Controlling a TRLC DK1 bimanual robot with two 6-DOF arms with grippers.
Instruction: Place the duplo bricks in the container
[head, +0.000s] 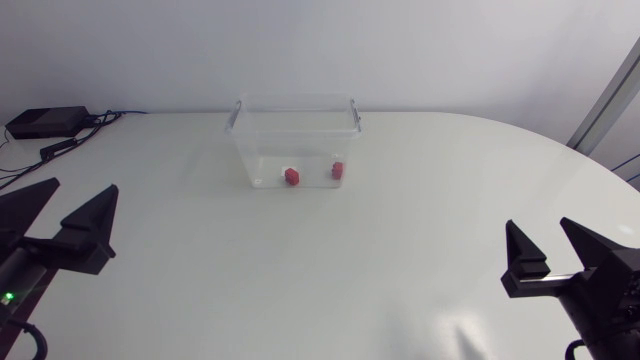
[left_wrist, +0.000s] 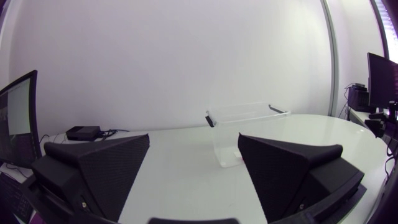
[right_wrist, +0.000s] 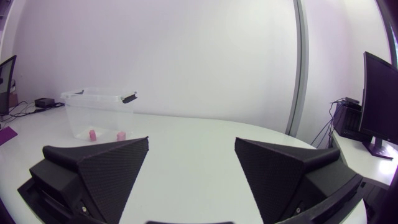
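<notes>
A clear plastic container (head: 298, 140) stands at the back middle of the white table. Two red duplo bricks lie inside it: one (head: 291, 177) towards its left, the other (head: 338, 170) towards its right. In the right wrist view they show as pale pink bricks (right_wrist: 92, 134) (right_wrist: 122, 135) through the container's wall (right_wrist: 99, 112). My left gripper (head: 72, 212) is moving, open, at the table's left edge, far from the container (left_wrist: 245, 134). My right gripper (head: 552, 246) rests open at the front right, nothing between its fingers.
A black box with cables (head: 47, 123) lies at the table's back left corner, also seen beyond my left gripper (left_wrist: 84, 132). The table's rounded edge (head: 600, 170) curves along the right side.
</notes>
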